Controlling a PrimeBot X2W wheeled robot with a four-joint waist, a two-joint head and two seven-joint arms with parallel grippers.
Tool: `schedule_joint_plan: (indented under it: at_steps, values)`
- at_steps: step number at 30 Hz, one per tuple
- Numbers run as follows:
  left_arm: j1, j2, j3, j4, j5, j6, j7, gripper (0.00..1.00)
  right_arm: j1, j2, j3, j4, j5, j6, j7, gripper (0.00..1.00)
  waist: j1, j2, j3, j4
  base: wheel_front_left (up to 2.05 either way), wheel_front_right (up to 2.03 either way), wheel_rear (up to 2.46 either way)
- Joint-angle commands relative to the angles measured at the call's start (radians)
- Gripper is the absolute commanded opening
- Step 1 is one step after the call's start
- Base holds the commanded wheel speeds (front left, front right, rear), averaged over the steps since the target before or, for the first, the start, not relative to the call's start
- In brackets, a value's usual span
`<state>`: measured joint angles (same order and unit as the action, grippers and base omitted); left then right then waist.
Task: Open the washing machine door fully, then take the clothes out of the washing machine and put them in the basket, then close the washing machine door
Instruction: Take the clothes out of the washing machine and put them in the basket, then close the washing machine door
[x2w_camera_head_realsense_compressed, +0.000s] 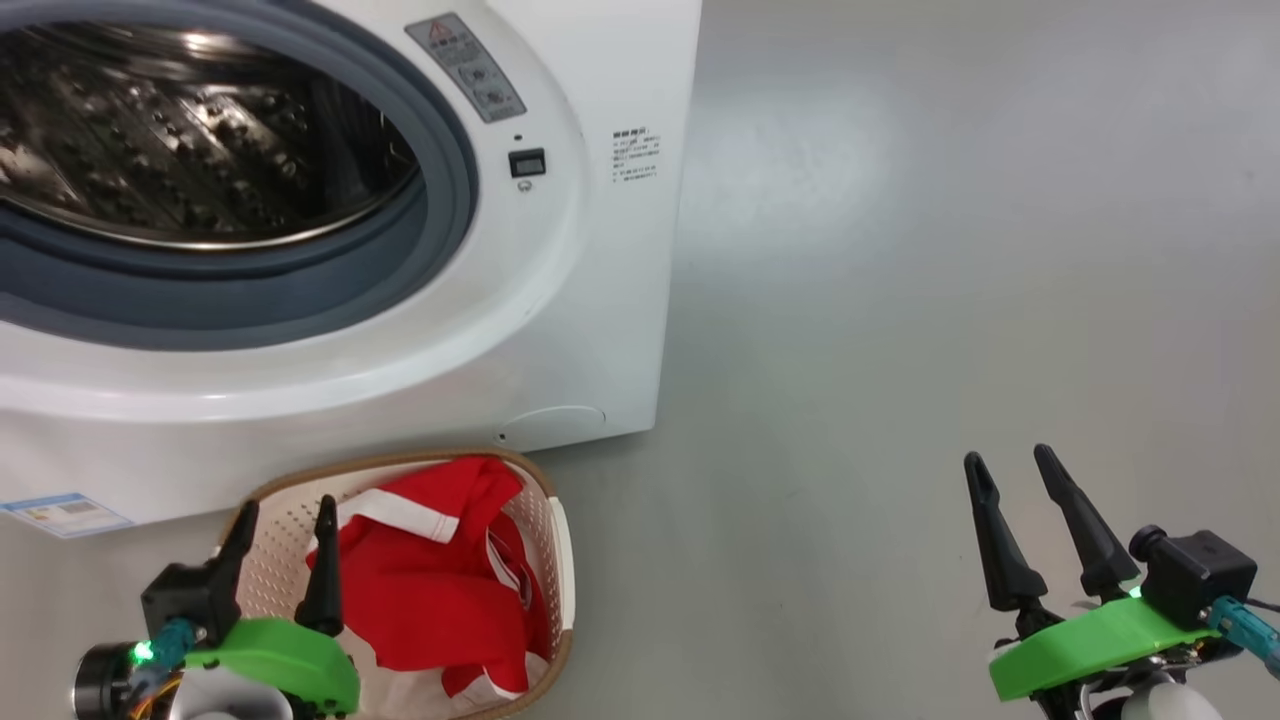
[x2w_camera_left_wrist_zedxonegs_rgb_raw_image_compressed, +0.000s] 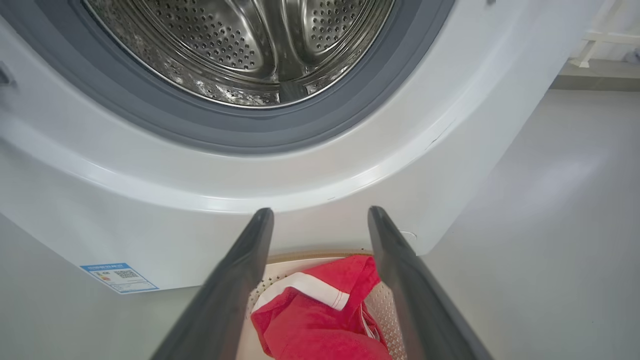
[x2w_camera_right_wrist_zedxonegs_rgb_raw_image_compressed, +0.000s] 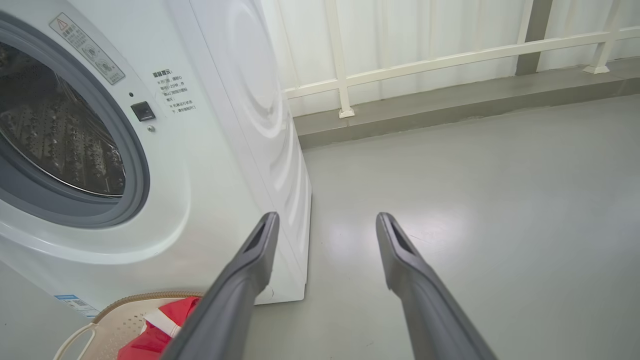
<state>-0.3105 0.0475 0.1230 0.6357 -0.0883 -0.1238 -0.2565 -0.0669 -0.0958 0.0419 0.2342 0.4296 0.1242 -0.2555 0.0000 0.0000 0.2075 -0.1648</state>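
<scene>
Dark and tapered, the left gripper (x2w_camera_head_realsense_compressed: 287, 505) hangs with its two long fingers spread apart and empty, poised over the near left side of the small cream-white perforated plastic basket (x2w_camera_head_realsense_compressed: 556, 560) with its brown woven-look rim. Spread jaws directly above the load suit a grasp, not a drop-off. Inside the basket lie the bright red fabric clothes (x2w_camera_head_realsense_compressed: 440, 590) with white trim bands, heaped loosely and filling most of it.

Beyond the basket, just beside its far rim, stands the big white front-loading washing machine (x2w_camera_head_realsense_compressed: 560, 300). The basket sits close under the mouth, probably so that garments travel only a short way. Its grey rubber gasket (x2w_camera_head_realsense_compressed: 445, 200) rings a perforated steel drum (x2w_camera_head_realsense_compressed: 180, 130), and no red fabric is visible in the part of the drum on show. Since the mouth is uncovered, the door is judged swung aside; closing it looks like a later step.

Well apart on the right, the right gripper (x2w_camera_head_realsense_compressed: 1008, 456) is likewise spread and empty, over bare grey floor (x2w_camera_head_realsense_compressed: 900, 300).
</scene>
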Motion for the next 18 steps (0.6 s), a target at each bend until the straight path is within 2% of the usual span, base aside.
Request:
schedule_joint_plan:
  at_steps: [1, 18]
  values:
    - [0.032, 0.015, 0.030, -0.063, -0.006, -0.003, -0.005, 1.00, 0.014, -0.021, 0.013, -0.022, -0.012, 0.007, -0.006, 1.00, 0.0000, 0.0000, -0.035, 0.008, 0.00, 0.00, 0.00]
    - [0.265, 0.003, 0.030, -0.433, -0.021, 0.008, -0.005, 1.00, 0.072, -0.029, 0.004, -0.043, -0.018, 0.007, -0.006, 1.00, 0.0000, 0.0000, -0.106, 0.020, 0.00, 0.00, 0.00]
